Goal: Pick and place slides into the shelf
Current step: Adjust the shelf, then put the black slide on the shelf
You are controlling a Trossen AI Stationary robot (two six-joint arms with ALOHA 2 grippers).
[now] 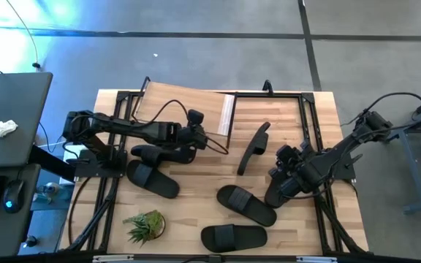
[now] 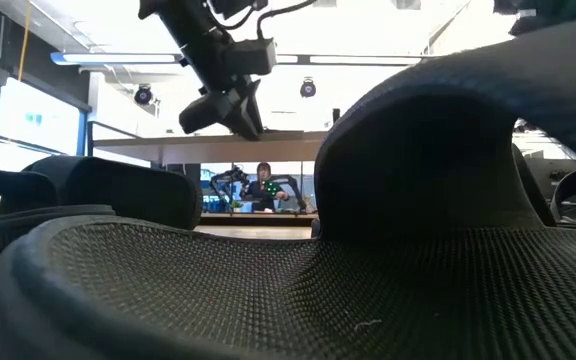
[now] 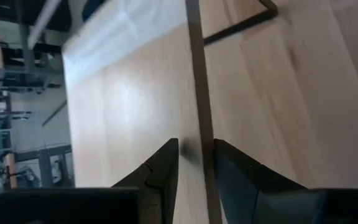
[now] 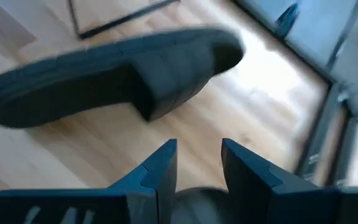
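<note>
- A black slide lies closest to the low camera and fills that view.
- The left gripper hovers at 10 o'clock from the table centre, beside the shelf; its fingers are partly open and hold nothing.
- The right gripper moves at 3 o'clock, partly open and empty, near a slide on its edge.
- Other slides lie at 6 o'clock.

You had a grey concrete floor around the table. A dark desk stood left; ceiling lights glowed bright.
</note>
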